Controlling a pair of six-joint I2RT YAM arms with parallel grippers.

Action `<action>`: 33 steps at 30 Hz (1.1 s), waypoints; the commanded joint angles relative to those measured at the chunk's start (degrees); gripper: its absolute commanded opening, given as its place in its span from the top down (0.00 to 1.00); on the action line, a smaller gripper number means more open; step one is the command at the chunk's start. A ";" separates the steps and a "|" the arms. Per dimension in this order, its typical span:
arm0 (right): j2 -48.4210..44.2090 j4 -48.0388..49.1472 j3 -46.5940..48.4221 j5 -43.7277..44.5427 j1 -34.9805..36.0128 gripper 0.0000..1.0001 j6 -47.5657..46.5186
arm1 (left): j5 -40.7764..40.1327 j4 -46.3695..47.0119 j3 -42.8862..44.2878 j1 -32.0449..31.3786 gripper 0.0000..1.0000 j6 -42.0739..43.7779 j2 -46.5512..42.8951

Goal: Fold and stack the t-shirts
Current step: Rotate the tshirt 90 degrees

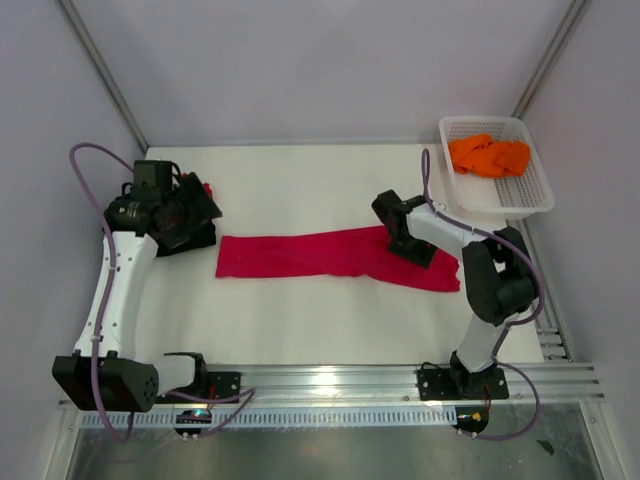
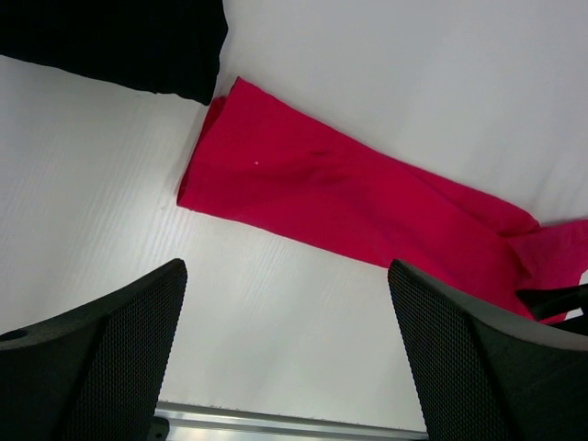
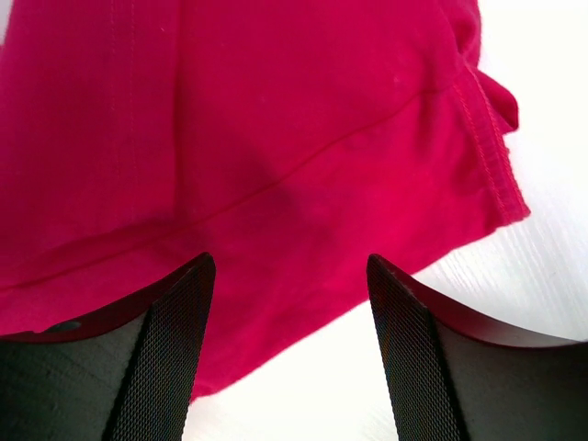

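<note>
A crimson shirt (image 1: 320,256) lies flat on the bench (image 1: 320,325), folded into a long narrow strip that runs left to right across the middle. Its right end is wider and slants a little toward the near edge.

The right fingers (image 1: 408,245) hang over that right end. In the right wrist view they stand apart, with a seam and the stitched hem of the shirt below them and nothing clamped between. I cannot tell whether the tips touch the cloth.

The left fingers (image 1: 195,212) are near the left edge, close to a black shirt (image 2: 110,41) that lies just beside the left end of the crimson strip. They are spread wide and hold nothing; in the left wrist view bare bench shows between them. A scrap of red cloth (image 1: 207,188) shows just beyond them.

In the far right corner stands a white mesh basket (image 1: 545,200) with a crumpled orange shirt (image 1: 488,155) inside, well apart from the others.
</note>
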 commanded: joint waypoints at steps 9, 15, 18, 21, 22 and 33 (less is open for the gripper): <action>2.24 4.07 2.24 -2.25 -5.03 0.28 3.08 | -5.55 -4.24 1.85 0.26 0.05 4.12 -6.64; 4.00 9.68 -0.38 -12.87 -11.70 0.28 -0.06 | -5.98 -5.56 2.29 0.26 0.05 4.03 -6.03; 4.96 11.46 -0.49 -17.89 -13.56 0.28 -2.27 | -6.07 -5.47 2.29 0.26 0.05 3.94 -6.12; 7.24 11.20 2.40 -19.48 -14.09 0.29 -4.64 | -5.81 -5.47 2.99 0.26 0.05 3.59 -5.85; 8.47 11.11 3.37 -19.92 -14.18 0.29 -6.21 | -5.81 -5.56 3.43 0.26 0.05 3.59 -5.77; 18.92 4.97 24.88 -25.63 -14.18 0.29 -16.77 | -5.98 -6.26 4.92 0.26 0.05 2.63 -6.56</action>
